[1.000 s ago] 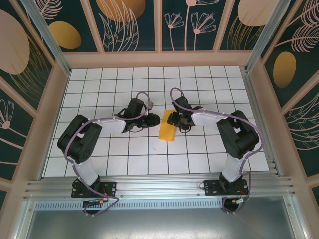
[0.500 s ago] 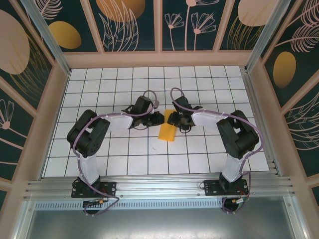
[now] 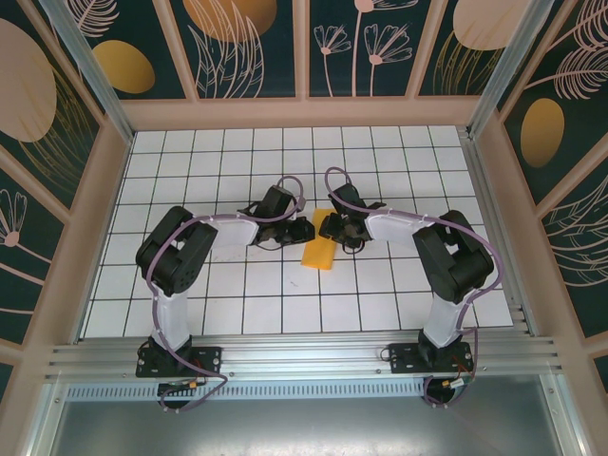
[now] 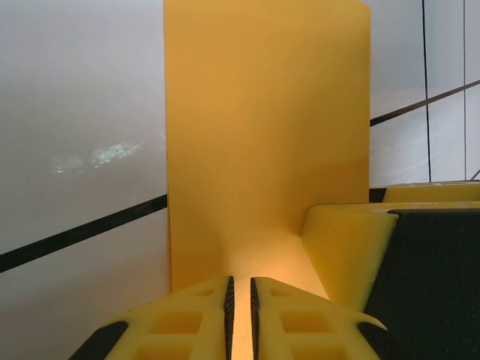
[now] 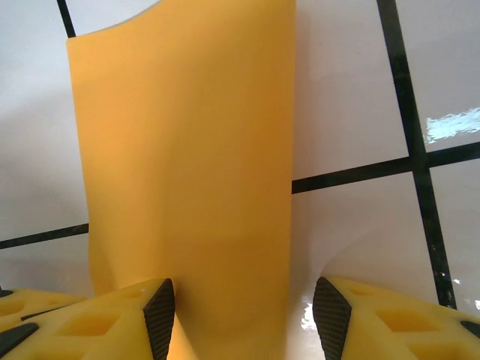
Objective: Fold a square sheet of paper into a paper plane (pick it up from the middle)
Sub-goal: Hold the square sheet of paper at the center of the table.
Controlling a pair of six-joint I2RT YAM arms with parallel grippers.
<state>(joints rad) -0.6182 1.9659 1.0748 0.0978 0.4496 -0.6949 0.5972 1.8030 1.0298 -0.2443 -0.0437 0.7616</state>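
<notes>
1 folded paper [image 4: 262, 135], not yet clamped by left pincer [image 4: 240, 283], straddled by parted right pincer [image 5: 244, 300].

The left arm [image 3: 204, 237] has swung rightward toward the centre of the frame, its elbow drawing in from the left. This has carried the left gripper [image 3: 306, 229] up to the upper left edge of the folded orange-yellow paper [image 3: 320, 253], where its fingers have narrowed to a thin slit.

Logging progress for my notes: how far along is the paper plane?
Done: the paper is folded into a narrow strip. Under way: the left gripper is closing on one end of it; the right gripper straddles it, open. Left: no pointed nose or wings yet, so most folds remain.
</notes>
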